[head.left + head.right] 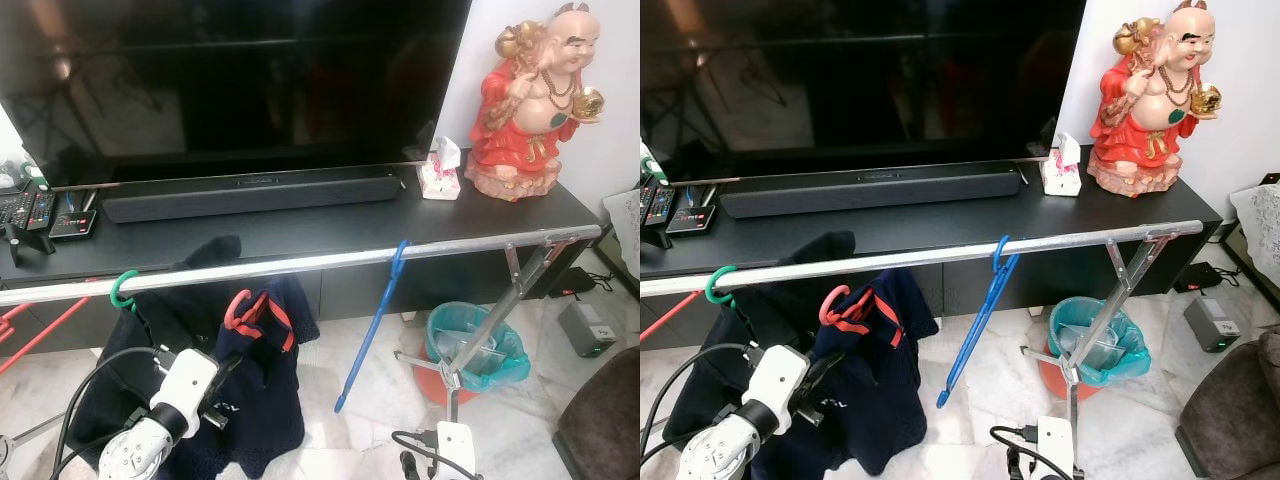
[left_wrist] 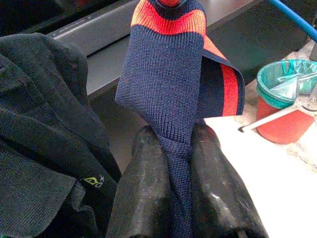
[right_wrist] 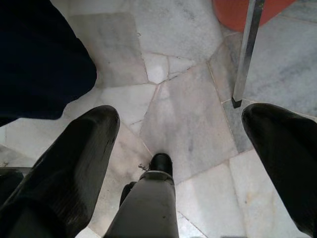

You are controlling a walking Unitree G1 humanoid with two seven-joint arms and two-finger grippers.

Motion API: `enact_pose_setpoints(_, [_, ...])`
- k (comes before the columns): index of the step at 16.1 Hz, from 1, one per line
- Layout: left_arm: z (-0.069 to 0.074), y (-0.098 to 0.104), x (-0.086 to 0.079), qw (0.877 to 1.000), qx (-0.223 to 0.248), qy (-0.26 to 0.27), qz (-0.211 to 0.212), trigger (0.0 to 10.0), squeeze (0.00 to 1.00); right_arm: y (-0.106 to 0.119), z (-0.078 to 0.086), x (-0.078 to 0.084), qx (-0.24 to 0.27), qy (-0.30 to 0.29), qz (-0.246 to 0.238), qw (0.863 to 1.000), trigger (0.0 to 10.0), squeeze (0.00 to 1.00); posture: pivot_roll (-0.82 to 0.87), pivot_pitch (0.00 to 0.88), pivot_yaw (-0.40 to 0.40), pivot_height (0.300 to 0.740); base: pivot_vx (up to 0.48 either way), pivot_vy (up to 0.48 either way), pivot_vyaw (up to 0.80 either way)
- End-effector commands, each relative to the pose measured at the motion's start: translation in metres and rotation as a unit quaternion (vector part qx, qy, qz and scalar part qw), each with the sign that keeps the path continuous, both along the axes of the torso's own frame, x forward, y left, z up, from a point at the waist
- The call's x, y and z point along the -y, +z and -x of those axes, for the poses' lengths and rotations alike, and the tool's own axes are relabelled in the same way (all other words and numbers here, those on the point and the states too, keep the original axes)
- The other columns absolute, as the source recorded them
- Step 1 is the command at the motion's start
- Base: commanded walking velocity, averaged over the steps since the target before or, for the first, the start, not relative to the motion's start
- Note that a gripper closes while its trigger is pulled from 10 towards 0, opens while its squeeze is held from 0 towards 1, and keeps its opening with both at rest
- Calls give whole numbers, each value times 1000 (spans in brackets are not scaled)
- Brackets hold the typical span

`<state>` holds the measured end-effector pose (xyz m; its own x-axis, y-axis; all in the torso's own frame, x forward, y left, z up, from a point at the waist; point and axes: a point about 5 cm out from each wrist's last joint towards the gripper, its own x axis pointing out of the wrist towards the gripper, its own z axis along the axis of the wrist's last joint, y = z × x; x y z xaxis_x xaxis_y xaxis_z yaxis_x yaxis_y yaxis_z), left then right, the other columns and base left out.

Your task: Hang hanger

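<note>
Below, marble floor (image 3: pixel 188 124); maybe TV console (image 1: pixel 300 235) behind.

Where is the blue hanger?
In the left eye view, the blue hanger hangs empty on the silver rail, right of the navy sweater and left of the green-lined bin.

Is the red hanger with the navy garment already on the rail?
Not yet. The red hanger sits below the rail, apart from it; the left gripper pinches the navy garment.
</note>
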<state>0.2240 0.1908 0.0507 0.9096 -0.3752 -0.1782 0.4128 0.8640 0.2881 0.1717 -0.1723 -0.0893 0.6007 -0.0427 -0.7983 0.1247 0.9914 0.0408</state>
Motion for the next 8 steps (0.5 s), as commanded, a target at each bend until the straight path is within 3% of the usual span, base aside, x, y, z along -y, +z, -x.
enact_pose_setpoints(1, [-4, 10, 1, 1000, 23, 2, 10, 10000, 0, 3, -5, 1, 11, -6, 1, 1000, 10000, 0, -6, 0, -20, 740, 0, 0, 0])
enact_pose_setpoints(8, [-4, 10, 1, 1000, 23, 2, 10, 10000, 0, 3, -5, 1, 11, -6, 1, 1000, 10000, 0, -6, 0, -20, 740, 0, 0, 0])
